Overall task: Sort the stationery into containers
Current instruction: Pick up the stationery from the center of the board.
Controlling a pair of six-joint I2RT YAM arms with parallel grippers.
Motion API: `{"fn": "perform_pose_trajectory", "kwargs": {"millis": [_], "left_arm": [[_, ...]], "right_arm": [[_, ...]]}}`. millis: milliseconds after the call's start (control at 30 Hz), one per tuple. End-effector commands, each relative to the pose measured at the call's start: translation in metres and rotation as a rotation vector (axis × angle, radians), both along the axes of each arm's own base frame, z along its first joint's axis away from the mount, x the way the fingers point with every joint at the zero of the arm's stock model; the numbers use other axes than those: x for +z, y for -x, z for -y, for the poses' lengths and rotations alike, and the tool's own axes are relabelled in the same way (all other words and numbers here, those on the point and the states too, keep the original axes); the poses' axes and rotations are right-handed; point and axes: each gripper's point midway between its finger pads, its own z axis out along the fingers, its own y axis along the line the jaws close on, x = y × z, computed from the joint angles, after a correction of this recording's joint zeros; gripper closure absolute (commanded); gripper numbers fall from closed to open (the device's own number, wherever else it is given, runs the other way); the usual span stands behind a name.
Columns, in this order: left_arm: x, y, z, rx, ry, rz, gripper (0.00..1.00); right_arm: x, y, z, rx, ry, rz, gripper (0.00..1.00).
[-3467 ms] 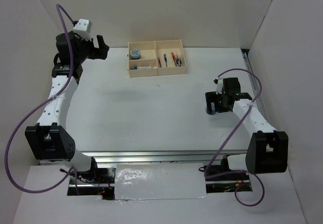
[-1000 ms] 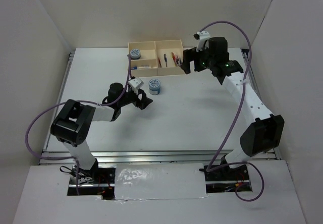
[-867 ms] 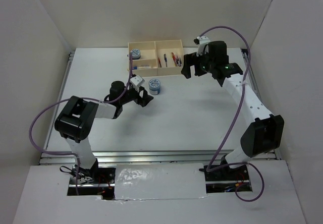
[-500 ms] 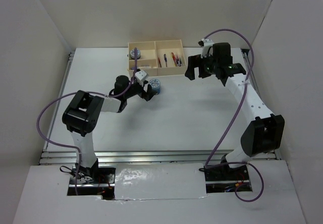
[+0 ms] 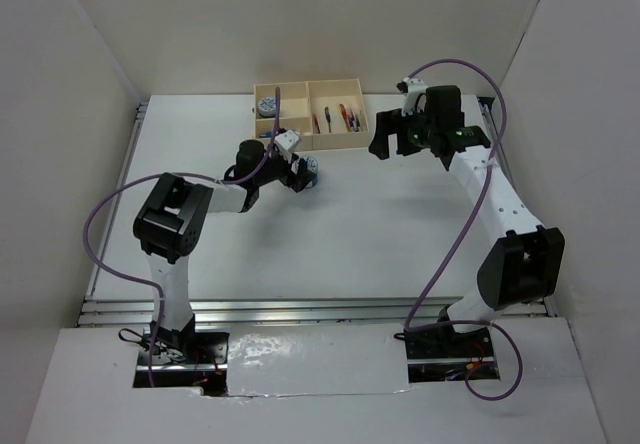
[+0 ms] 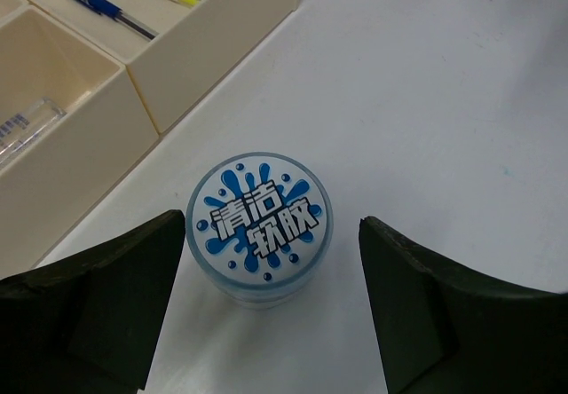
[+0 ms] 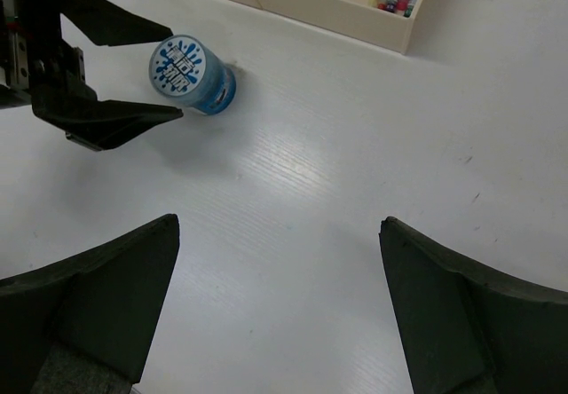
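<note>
White table point(image 5: 330, 234), plain pale walls point(image 5: 60, 114) around it, metal rail point(image 5: 300, 309) along near edge, crinkled silver sheet point(image 5: 315, 364)

The only legible writing is on the lid of the round blue-and-white tub point(image 6: 258, 228) standing on the counter point(image 6: 444, 101). It shows four Chinese characters in white with a dark outline, 清洁 on the upper row and 软胶 below, slanting upward across a blue splash design. In the right wrist view the same lid shows its print only as a blur. The clear tube point(image 6: 22, 126) in the cream box point(image 6: 209, 52) carries a small block of blue print, too fine to read. Any markings on the pens point(image 6: 98, 3) cannot be made out, nor those on the second tub point(image 5: 267, 106)
</note>
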Motion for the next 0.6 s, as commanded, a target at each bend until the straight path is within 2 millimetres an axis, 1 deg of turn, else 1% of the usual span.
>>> {"fn": "perform_pose_trajectory", "kwargs": {"millis": [0,100,300,433,567], "left_arm": [[0.008,-0.017,0.008,-0.006,-0.012,0.037,0.09],[0.003,-0.020,0.008,0.009,-0.028,0.013,0.11],[0.001,-0.026,0.010,0.024,-0.038,0.002,0.15],[-0.002,-0.031,0.009,0.043,-0.043,-0.019,0.13],[0.001,-0.029,0.007,0.062,-0.040,-0.004,0.12]], "right_arm": [[0.001,0.001,0.001,0.002,-0.021,-0.002,0.00],[-0.001,0.001,0.003,-0.003,-0.026,-0.011,0.00],[-0.003,0.000,0.006,-0.006,-0.031,-0.016,0.00],[-0.003,0.001,0.008,-0.008,-0.029,-0.019,0.00],[-0.004,0.001,0.011,-0.013,-0.031,-0.021,0.00]]}}
